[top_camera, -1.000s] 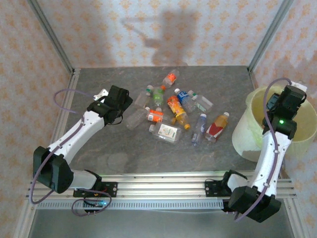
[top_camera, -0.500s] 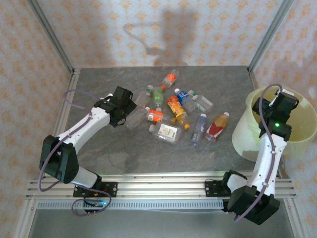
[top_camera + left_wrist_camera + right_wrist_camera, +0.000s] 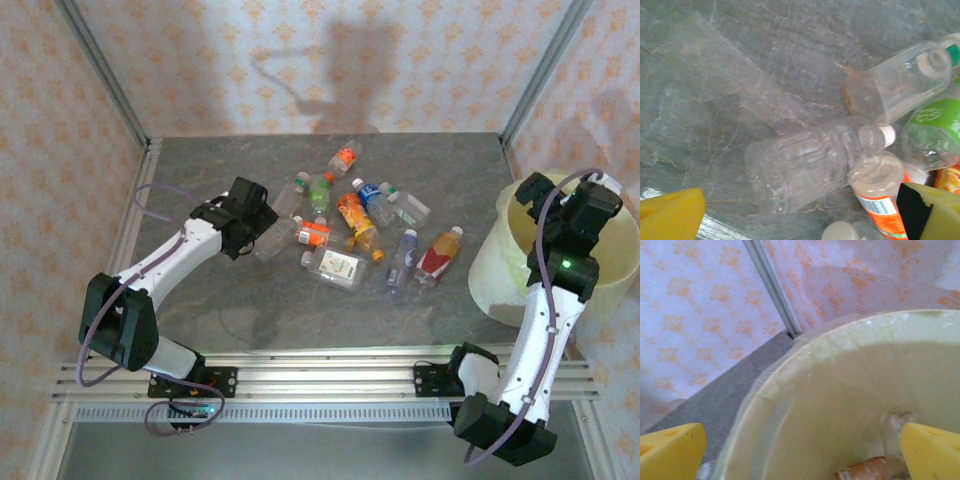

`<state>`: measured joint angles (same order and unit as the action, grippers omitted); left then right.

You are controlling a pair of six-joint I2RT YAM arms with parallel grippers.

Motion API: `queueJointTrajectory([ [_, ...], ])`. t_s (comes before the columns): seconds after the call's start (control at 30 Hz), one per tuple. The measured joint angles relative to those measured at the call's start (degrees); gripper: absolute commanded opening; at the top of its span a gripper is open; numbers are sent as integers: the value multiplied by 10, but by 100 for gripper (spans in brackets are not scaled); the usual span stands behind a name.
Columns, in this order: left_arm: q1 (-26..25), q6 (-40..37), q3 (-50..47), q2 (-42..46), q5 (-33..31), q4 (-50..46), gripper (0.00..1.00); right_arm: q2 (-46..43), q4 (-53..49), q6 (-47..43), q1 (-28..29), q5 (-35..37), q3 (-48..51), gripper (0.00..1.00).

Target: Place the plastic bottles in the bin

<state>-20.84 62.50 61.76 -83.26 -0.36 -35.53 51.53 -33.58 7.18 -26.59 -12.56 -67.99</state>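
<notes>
Several plastic bottles lie in a loose pile mid-table, with orange, red, blue, green and white labels. My left gripper hovers open at the pile's left edge. A clear label-less bottle lies on its side just ahead of that gripper's yellow fingers, untouched. An orange-labelled bottle and a green-labelled one lie beside it. My right gripper hangs open over the pale yellow-green bin at the right. Below this empty gripper, a brownish-orange bottle rests inside the bin.
Patterned walls and metal corner posts close in the table on three sides. The aluminium rail with both arm bases runs along the near edge. Bare grey tabletop lies between the pile and the rail.
My right gripper has opened above the bin and lifted slightly. My left arm has lowered, closer to the clear bottle at the pile's edge.
</notes>
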Motion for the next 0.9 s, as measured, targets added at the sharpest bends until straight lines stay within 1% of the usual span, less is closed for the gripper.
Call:
queueJointTrajectory([
  [0.03,0,0,-9,3,1,1,100,1,0,12,14,-1,-4,99],
  [0.13,0,0,-28,10,3,2,100,16,-4,35,87,-19,-36,99],
  [0.27,0,-8,-31,18,3,2,100,56,-14,42,205,-27,-109,99],
  [0.37,0,-13,-42,33,3,10,100,73,-13,42,283,-21,-122,99],
  [0.47,0,-20,-61,43,9,26,100,93,-16,42,353,-1,-124,99],
  [0.6,0,-26,-88,47,28,65,100,135,-29,44,449,57,-126,99],
  [0.7,-2,-31,-99,54,31,81,100,141,-28,61,492,89,-93,99],
  [0.9,-2,-45,-109,92,30,93,100,142,-29,131,532,134,20,99],
])
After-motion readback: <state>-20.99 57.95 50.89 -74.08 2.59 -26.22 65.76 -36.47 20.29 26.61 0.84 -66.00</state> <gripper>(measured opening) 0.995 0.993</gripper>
